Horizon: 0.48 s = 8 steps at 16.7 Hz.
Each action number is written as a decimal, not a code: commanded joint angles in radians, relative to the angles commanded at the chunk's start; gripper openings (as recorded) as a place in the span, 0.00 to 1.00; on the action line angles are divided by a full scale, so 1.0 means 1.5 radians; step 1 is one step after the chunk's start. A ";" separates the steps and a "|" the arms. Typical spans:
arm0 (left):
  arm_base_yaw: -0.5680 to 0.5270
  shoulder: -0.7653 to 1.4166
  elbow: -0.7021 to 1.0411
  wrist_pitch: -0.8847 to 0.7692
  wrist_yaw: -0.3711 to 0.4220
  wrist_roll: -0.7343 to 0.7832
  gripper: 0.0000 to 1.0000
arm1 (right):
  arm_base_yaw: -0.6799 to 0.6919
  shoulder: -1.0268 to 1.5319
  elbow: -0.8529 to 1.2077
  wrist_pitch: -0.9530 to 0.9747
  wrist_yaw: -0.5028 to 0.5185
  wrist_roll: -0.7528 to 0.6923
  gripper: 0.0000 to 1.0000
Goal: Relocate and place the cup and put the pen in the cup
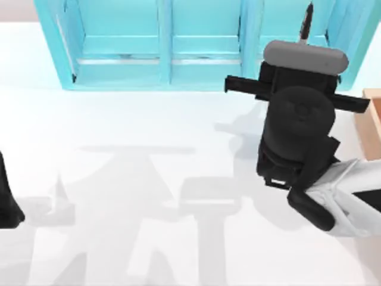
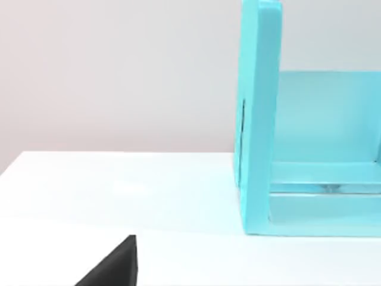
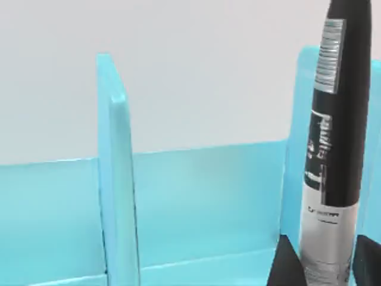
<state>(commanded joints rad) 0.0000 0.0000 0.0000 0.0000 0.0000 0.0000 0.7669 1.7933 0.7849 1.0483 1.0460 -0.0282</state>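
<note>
The pen (image 3: 334,149) is a slim black marker with a grey-white printed band. It stands upright between the dark fingers (image 3: 284,265) of my right gripper (image 3: 326,268), which is shut on its lower part. From above, the pen's black tip (image 1: 307,19) sticks out past my right arm (image 1: 300,125), over the rightmost bay of the light blue shelf unit (image 1: 166,47). The cup is out of view. My left arm (image 1: 7,202) is parked at the table's left edge.
The blue shelf unit spans the back of the white table and has several bays split by upright dividers (image 3: 116,179). Its end wall (image 2: 259,119) shows in the left wrist view. A tan box edge (image 1: 372,119) sits at the far right.
</note>
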 joint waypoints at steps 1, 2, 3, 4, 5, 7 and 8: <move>0.000 0.000 0.000 0.000 0.000 0.000 1.00 | 0.000 0.000 0.000 0.000 0.000 0.000 0.45; 0.000 0.000 0.000 0.000 0.000 0.000 1.00 | 0.000 0.000 0.000 0.000 0.000 0.000 0.53; 0.000 0.000 0.000 0.000 0.000 0.000 1.00 | 0.000 0.000 0.000 0.000 0.000 0.000 0.60; 0.000 0.000 0.000 0.000 0.000 0.000 1.00 | 0.000 0.000 0.000 0.000 0.000 0.000 0.68; 0.000 0.000 0.000 0.000 0.000 0.000 1.00 | 0.000 0.000 0.000 0.000 0.000 0.000 0.75; 0.000 0.000 0.000 0.000 0.000 0.000 1.00 | 0.000 0.000 0.000 0.000 0.000 0.000 0.90; 0.000 0.000 0.000 0.000 0.000 0.000 1.00 | 0.000 0.000 0.000 0.000 0.000 0.000 0.98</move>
<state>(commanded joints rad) 0.0000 0.0000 0.0000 0.0000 0.0000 0.0000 0.7669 1.7933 0.7849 1.0483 1.0460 -0.0282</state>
